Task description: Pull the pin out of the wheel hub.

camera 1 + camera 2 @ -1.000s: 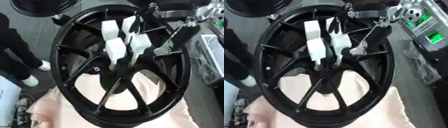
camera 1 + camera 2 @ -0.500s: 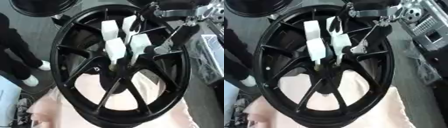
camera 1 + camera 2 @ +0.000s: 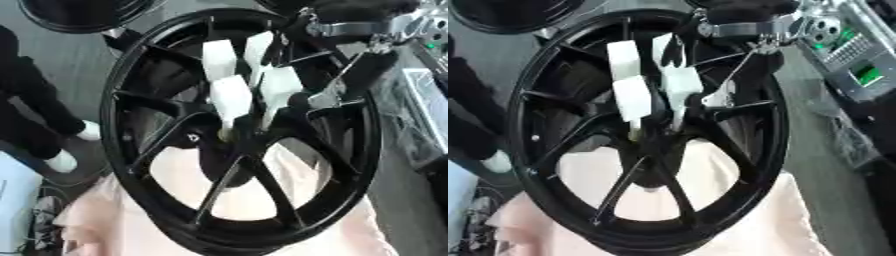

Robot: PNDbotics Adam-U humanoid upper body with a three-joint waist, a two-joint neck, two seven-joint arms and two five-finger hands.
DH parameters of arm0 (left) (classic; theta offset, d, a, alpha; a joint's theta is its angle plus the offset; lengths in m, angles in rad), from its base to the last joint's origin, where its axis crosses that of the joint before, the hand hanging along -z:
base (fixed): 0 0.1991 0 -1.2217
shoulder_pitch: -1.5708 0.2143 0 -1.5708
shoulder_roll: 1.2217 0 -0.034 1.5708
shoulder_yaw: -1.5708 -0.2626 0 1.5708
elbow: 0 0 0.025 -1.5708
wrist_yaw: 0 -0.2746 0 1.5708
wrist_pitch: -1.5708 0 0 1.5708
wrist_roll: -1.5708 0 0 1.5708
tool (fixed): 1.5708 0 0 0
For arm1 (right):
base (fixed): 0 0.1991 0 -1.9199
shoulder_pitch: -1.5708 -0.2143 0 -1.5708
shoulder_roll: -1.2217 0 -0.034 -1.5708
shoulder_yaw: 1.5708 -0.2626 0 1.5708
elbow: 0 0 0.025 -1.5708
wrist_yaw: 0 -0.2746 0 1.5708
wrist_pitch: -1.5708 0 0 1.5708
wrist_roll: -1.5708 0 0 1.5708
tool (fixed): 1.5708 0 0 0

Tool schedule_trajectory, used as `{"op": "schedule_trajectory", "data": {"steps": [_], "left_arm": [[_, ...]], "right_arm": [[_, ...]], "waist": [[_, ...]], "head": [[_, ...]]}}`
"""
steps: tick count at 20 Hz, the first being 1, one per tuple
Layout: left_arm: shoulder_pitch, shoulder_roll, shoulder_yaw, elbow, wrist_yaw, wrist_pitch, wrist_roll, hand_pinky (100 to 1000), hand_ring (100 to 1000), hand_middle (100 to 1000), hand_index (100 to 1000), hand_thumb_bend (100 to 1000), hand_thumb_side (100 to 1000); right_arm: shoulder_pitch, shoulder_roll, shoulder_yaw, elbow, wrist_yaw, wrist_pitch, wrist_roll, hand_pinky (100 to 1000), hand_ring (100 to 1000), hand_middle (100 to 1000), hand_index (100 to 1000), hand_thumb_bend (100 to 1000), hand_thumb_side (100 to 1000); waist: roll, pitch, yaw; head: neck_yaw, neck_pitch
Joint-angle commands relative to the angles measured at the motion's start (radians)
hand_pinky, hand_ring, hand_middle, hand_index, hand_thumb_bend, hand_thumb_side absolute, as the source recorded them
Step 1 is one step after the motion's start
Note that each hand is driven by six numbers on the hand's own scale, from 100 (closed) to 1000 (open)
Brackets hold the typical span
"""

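- A big black wheel [image 3: 236, 135] fills most of the view. It stands a bit tilted, with thin spokes going from its middle out to the rim.
- The wheel rests on a pale pink cloth [image 3: 114, 225] — the cloth shows through the gaps between the lower spokes.
- The right hand [image 3: 249, 85] comes in from the top right corner. Its fingers [image 3: 232, 100] are black and point down at the middle of the wheel.
- Four pins with white block heads stand close together at the hub [image 3: 229, 145], and the black fingers are spread around the ones on the right. A tiny pale bit shows just under the lowest white block, right at the hub — it is the lower stem of that pin [image 3: 225, 133].
- So the pins look to be at the hub, in the middle of the wheel, with the fingers around the ones on the right.
- The arm [image 3: 750, 25] behind the hand is black with silver parts, and it crosses over the top right of the rim.
- A second black wheel [image 3: 79, 15] lies at the top left corner, only partly in view.
- A grey part of the arm with green lights [image 3: 855, 65] shows at the right side, beside the wheel.
- The left hand does not show in either view.
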Motion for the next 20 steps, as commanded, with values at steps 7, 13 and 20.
{"op": "schedule_trajectory", "data": {"steps": [7, 13, 20], "left_arm": [[-0.011, 0.031, -0.001, -0.010, 0.003, -0.002, -0.009, 718, 851, 780, 704, 100, 686], [-0.012, 0.031, -0.002, -0.011, 0.004, -0.002, -0.011, 717, 852, 781, 704, 100, 686], [-0.014, 0.029, -0.004, -0.013, 0.007, -0.002, -0.016, 717, 853, 782, 704, 100, 686]], "right_arm": [[-0.006, -0.019, -0.012, -0.006, 0.013, -0.001, -0.004, 741, 626, 628, 791, 309, 433], [-0.003, -0.020, -0.005, -0.002, 0.026, -0.005, 0.001, 736, 624, 626, 788, 313, 433], [-0.001, -0.014, 0.008, 0.020, 0.052, -0.008, 0.004, 725, 619, 620, 782, 311, 432]], "waist": [[0.004, -0.012, -0.002], [0.004, -0.010, -0.001], [0.004, -0.010, 0.002]], "head": [[0.002, 0.000], [0.001, -0.001], [-0.001, -0.001]]}}
